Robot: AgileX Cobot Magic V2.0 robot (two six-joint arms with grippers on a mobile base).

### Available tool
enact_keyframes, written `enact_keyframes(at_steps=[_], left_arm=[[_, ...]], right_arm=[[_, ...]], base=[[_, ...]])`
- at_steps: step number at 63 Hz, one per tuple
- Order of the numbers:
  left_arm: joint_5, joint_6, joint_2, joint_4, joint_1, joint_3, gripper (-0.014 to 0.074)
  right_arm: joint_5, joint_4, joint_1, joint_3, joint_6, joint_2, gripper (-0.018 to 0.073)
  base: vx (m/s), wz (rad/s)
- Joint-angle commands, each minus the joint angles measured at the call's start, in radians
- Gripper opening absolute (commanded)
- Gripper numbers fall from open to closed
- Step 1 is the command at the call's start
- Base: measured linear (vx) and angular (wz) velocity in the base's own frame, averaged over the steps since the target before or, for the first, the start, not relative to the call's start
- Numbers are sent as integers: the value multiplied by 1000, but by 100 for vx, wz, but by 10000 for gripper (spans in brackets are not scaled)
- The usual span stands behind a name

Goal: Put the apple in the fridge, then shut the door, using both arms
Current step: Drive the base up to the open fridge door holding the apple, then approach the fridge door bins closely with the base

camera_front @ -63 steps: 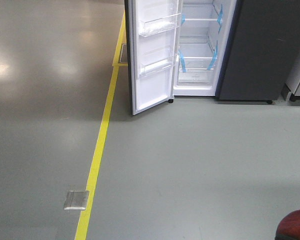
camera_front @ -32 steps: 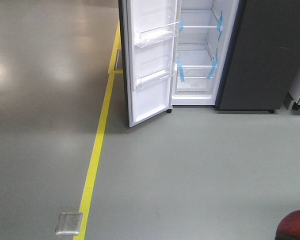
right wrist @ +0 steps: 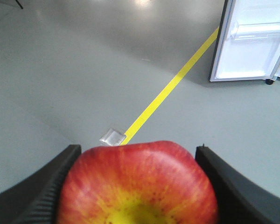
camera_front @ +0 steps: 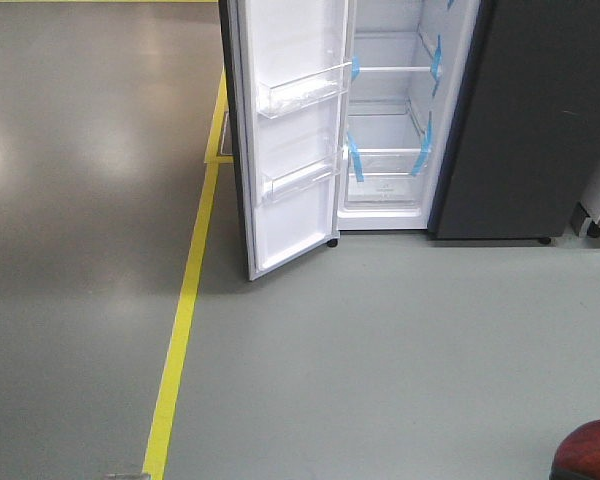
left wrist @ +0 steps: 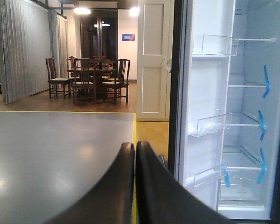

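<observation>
The right gripper clamps the apple from both sides. The left gripper is pressed shut, apparently on nothing. Well ahead of both, the fridge stands with its door swung open, a yellow floor line running toward it.

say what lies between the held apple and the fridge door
Right wrist view: only grey floor, a yellow tape line and a small metal floor plate near the red-yellow apple.

The grey floor is being crossed by a yellow line. A metal plate is being shown just beside it, and the fridge is standing at the far edge.
</observation>
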Motion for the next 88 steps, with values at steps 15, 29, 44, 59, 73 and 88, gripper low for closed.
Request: enact_keyframes(at_steps=[15,29,44,59,73,88], left_arm=[[-75,-10,-16,-6,-2,28,-6],[-75,-10,-16,-6,-2,28,-6],[-75,-10,-16,-6,-2,28,-6],[-75,-10,-16,-6,-2,28,-6],[-75,-10,-16,-6,-2,28,-6],[-75,-10,-16,-6,-2,28,-6]], right_arm=[[-75,18,-2,-26,-6,7,379],[-75,18,-2,-26,-6,7,379],[-75,18,-2,-26,-6,7,379],[-75,18,-2,-26,-6,7,379],[-75,18,-2,-26,-6,7,379],[-68,18,-2,-26,-6,7,379]], base=[[21,-1],[21,-1],[21,0],[21,1],[20,0],[20,3]])
